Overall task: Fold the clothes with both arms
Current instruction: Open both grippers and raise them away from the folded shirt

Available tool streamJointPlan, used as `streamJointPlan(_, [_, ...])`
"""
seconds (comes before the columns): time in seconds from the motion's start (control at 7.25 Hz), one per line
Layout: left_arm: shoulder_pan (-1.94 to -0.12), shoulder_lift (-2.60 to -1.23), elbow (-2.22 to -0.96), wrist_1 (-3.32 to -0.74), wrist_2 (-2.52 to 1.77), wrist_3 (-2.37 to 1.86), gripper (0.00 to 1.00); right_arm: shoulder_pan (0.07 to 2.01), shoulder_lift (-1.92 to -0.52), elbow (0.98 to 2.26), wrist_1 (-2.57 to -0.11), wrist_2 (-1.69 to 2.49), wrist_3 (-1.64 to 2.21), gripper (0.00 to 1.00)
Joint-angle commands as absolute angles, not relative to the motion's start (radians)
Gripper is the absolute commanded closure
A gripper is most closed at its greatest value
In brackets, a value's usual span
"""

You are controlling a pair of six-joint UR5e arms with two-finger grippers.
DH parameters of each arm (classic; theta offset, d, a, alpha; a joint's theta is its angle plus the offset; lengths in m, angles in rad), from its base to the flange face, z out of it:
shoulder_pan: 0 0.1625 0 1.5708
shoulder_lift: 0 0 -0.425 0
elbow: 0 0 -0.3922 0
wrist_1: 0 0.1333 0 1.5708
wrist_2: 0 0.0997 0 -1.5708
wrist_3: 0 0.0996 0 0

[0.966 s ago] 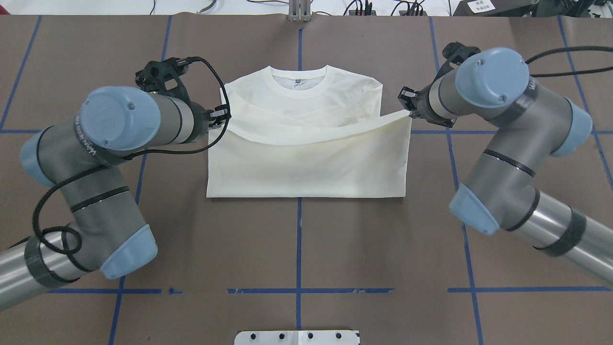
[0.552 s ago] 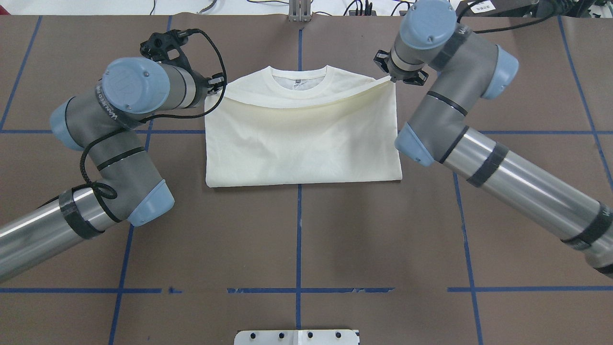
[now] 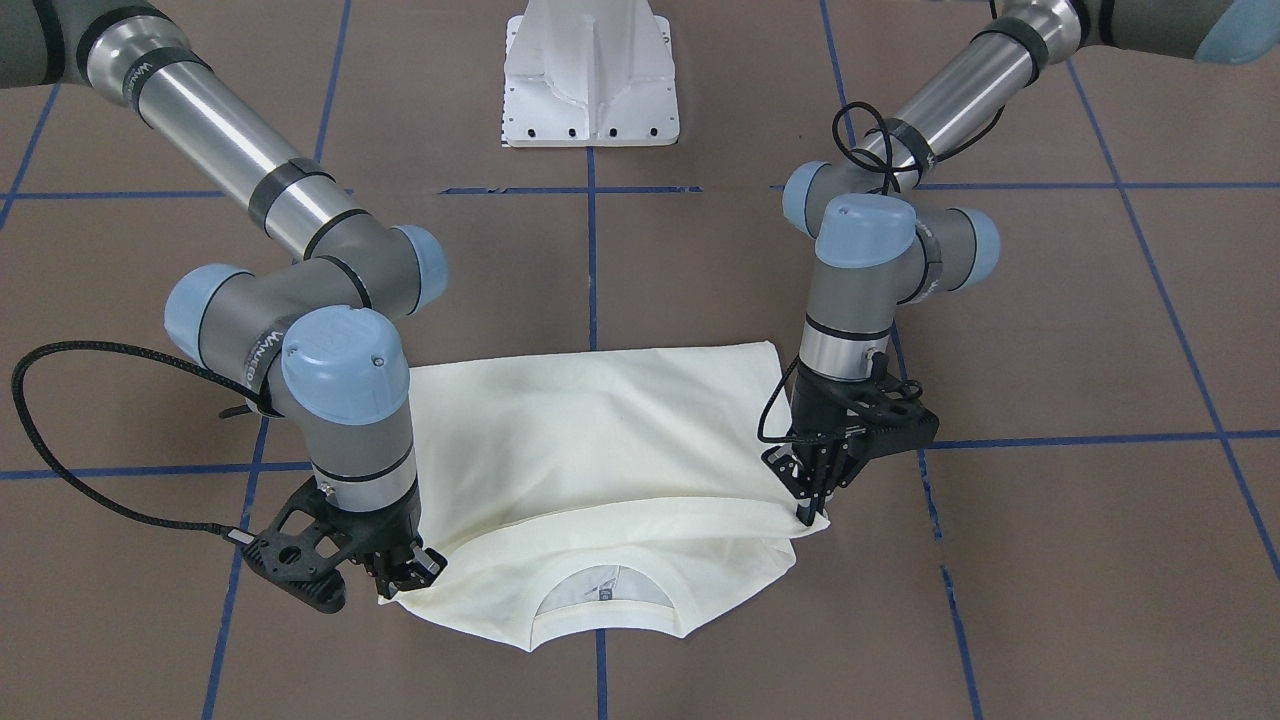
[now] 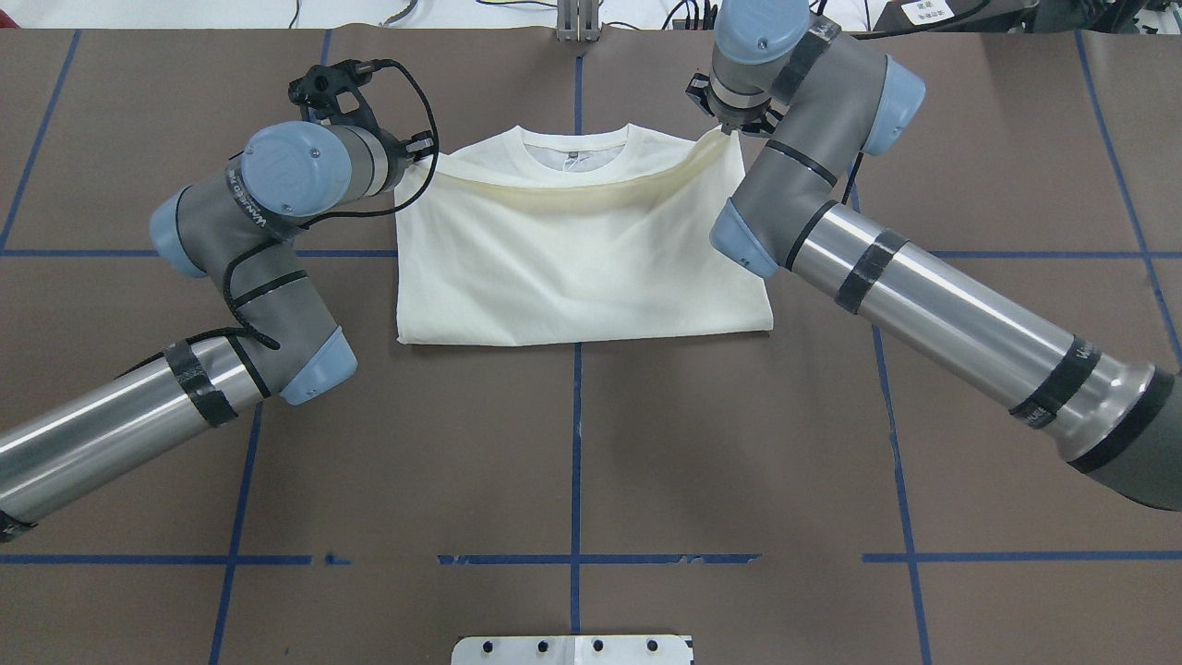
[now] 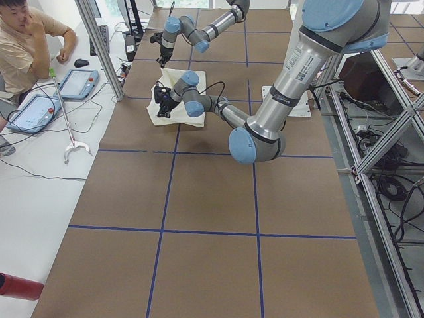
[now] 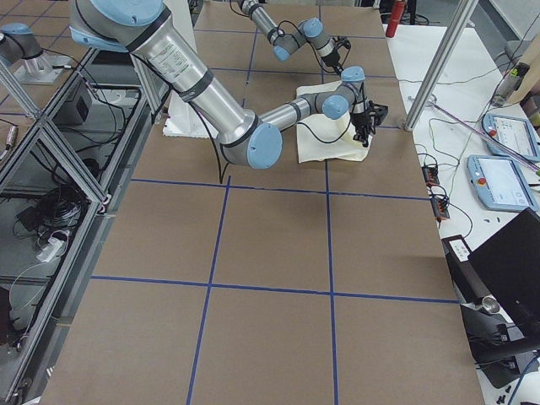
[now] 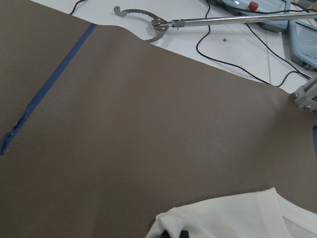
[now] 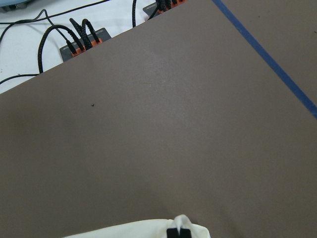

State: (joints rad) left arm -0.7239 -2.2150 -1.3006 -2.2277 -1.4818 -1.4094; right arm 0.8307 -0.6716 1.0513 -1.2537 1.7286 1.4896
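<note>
Shirt (image 4: pixel 582 268) on table (image 4: pixel 572 462), hem corners clamped in left tool (image 4: pixel 427 155) and right tool (image 4: pixel 729 130), edge slung between them, now carried from chest to shoulder line beneath: fold nearly closed, release pending.

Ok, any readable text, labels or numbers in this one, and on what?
"WAN…", rest unclear: lettering on left arm.
Similar lettering on right arm: blurred.
T-shirt neck label: too small to read.
White sticker beyond the table: blurred.

T-shirt (image 3: pixel 600 450) on table (image 3: pixel 1050 560), ahead of base (image 3: pixel 590 80)
</note>
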Motion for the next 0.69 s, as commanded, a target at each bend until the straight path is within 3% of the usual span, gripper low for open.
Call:
streamJointPlan(0.0, [-0.724,-2.217,-1.267,-2.249,-1.468,-1.402,0.83,0.821,-0.657,1.009,-1.236,1.721,1.489,1.00])
streamJointPlan(0.28, [-0.732,-2.217,-1.267,-2.297,-1.473,-1.404,0.53,0.790,-0.675,1.014,-1.236,1.686,1.489,1.00])
streamJointPlan(0.41, [-0.753,-2.217,-1.269,-2.339,-1.477,-1.404,0.46,0.801,-0.684,1.034,-1.236,1.687,1.489,0.94])
streamJointPlan(0.55, [-0.755,-2.217,-1.273,-2.376,-1.477,-1.410,0.46,0.817,-0.737,1.122,-1.236,1.709,1.464,0.95])
